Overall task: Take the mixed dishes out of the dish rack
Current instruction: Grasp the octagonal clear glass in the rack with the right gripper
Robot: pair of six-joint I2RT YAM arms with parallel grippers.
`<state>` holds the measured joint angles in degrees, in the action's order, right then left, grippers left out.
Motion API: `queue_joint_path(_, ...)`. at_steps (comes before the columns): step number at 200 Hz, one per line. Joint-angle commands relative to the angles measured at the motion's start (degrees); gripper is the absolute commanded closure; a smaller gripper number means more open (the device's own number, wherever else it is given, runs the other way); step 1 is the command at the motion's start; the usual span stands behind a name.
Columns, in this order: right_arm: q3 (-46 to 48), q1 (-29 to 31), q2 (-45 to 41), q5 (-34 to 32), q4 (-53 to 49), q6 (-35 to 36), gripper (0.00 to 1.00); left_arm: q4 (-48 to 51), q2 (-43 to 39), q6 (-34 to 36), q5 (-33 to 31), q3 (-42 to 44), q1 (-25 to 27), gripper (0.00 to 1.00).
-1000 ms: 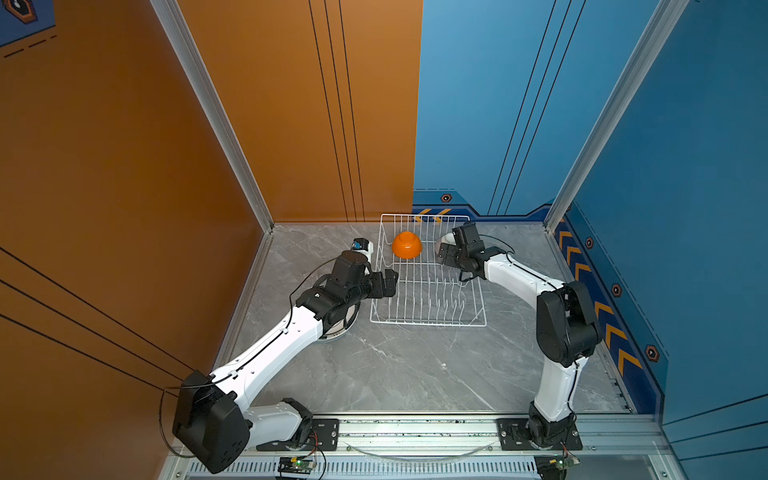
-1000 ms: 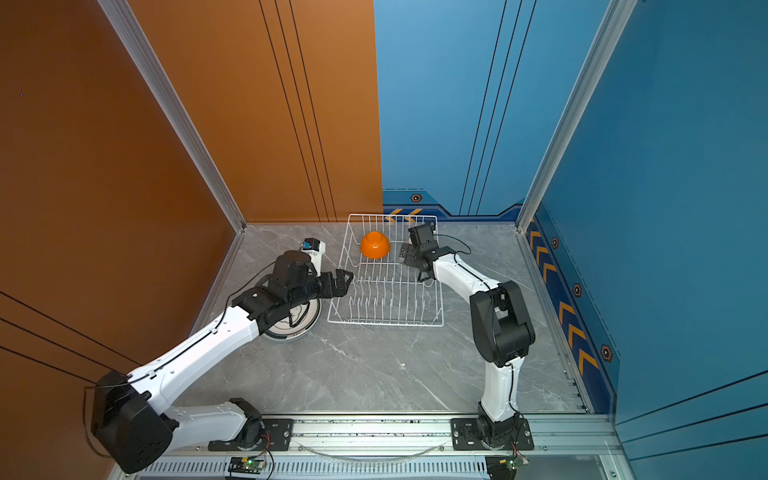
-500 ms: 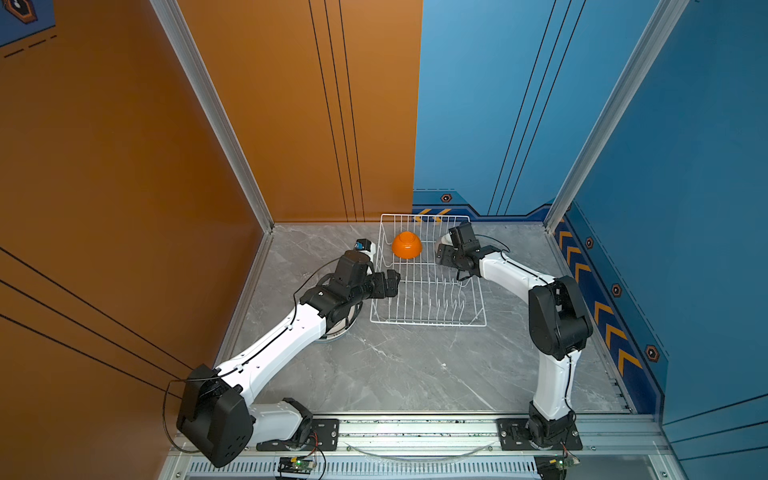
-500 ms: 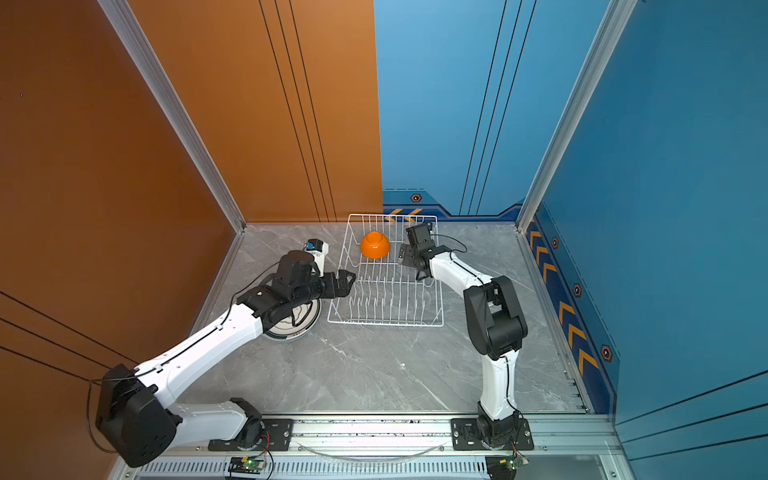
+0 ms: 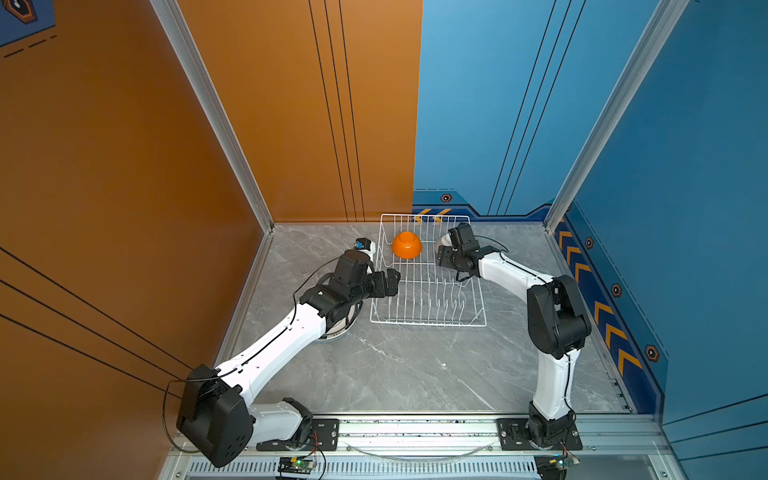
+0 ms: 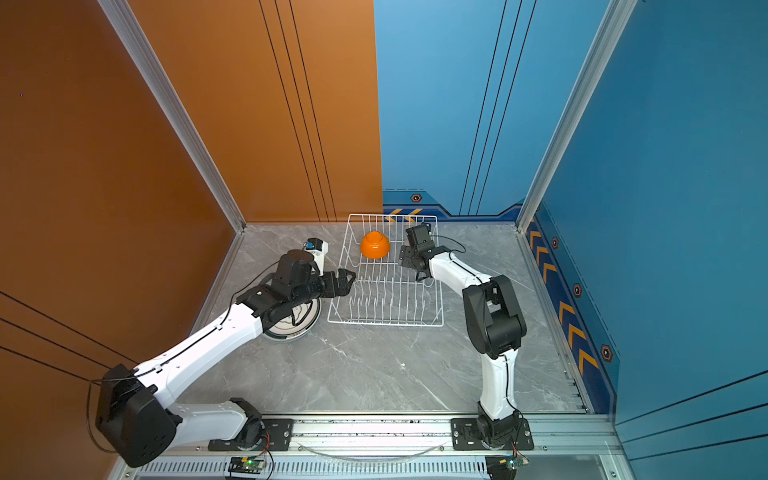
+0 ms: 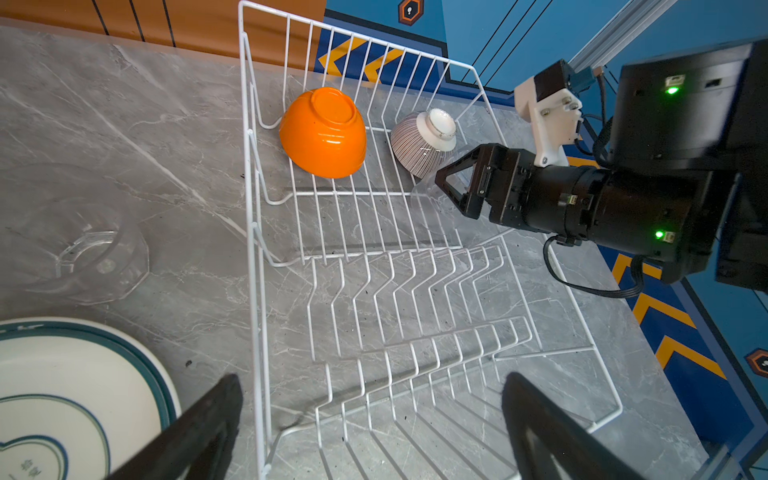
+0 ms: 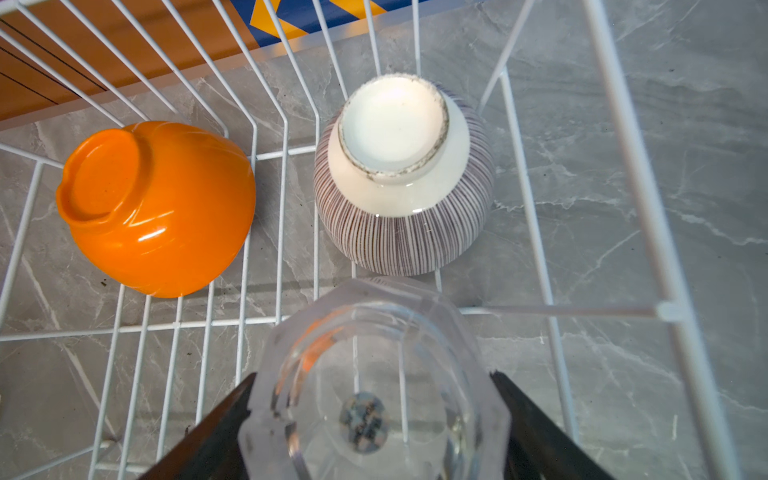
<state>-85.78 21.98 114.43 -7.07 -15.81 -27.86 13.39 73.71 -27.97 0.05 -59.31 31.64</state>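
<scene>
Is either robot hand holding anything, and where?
The left gripper is open, empty. The right gripper straddles the clear glass at opposite sides; firm grip cannot be told.

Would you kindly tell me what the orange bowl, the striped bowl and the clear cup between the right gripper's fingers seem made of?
Orange bowl: probably glossy plastic or melamine; even colour, soft highlights. Striped bowl: likely glazed ceramic, shiny with a rough, speckled foot ring. Clear cup: transparent glass or acrylic, unclear which; rack wires show through its faceted wall.

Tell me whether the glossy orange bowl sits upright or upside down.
Upside down, slightly tilted: the glossy orange bowl's round foot ring faces up, its mouth against the white wire dish rack.
</scene>
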Motion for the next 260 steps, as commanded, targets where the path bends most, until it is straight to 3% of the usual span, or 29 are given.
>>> queue_joint_path(1, -1.3, 0.4, 1.1, 1.2, 0.7, 0.7, 0.17, -0.4, -1.6, -0.1, -1.2, -0.1, 0.3, 0.02)
queue_joint_path(145, -4.2, -0.4, 3.6, -2.3, 1.5, 4.0, 0.11, -0.3, 1.9, -0.9, 0.1, -1.9, 0.7, 0.02)
queue_joint_path(175, -4.2, -0.3, 4.0, -2.1, 1.5, 4.3, 0.18, -0.4, 2.4, -1.0, 0.1, -1.7, 0.7, 0.02)
queue_joint_path(222, -3.9, -0.3, 2.8, 0.6, 1.8, 2.7, 0.38, -0.5, 3.4, -0.9, -0.2, -1.9, 0.7, 0.02)
queue_joint_path(260, -2.1, -0.2, -0.4, 2.7, 2.7, 0.8, 0.39, -0.6, 3.5, -0.9, 0.6, -2.0, 0.7, 0.02)
